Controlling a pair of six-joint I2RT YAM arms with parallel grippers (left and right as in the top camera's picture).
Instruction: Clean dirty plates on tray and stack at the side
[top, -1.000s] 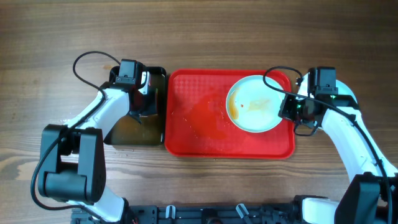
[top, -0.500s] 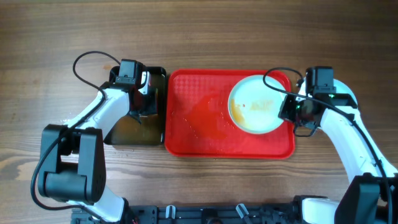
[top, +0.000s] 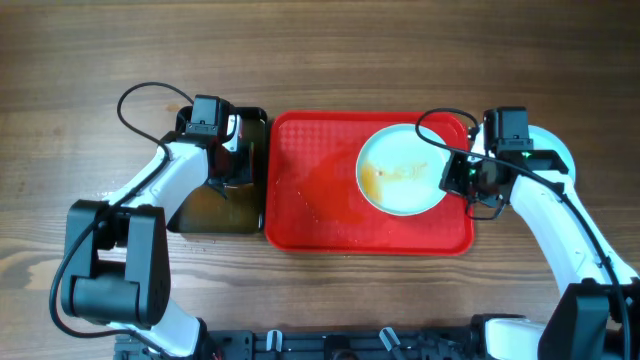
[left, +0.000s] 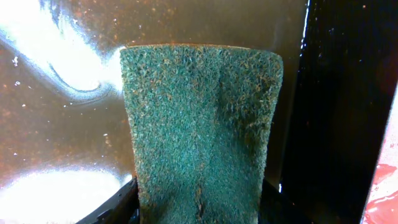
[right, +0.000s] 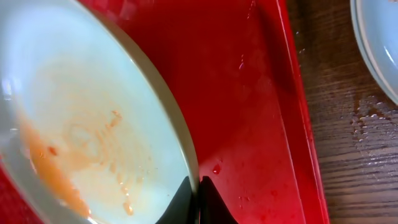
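One pale plate (top: 398, 172) with an orange sauce smear is over the right part of the red tray (top: 320, 215), tilted. My right gripper (top: 452, 176) is shut on its right rim. In the right wrist view the fingertips (right: 198, 190) pinch the plate's edge (right: 93, 124) above the wet tray (right: 261, 93). The rim of another pale plate (right: 380, 43) lies on the wood to the right of the tray. My left gripper (top: 228, 160) is in the black bin, part open around the green sponge (left: 199, 124).
The black bin (top: 215, 215) with brownish water (left: 56, 124) stands against the tray's left edge. The tray base is wet with reddish streaks (top: 335, 185). Bare wooden table lies behind and in front of the tray.
My right gripper has shifted the plate a little to the left over the tray and changed its tilt. The left arm and sponge have not moved.
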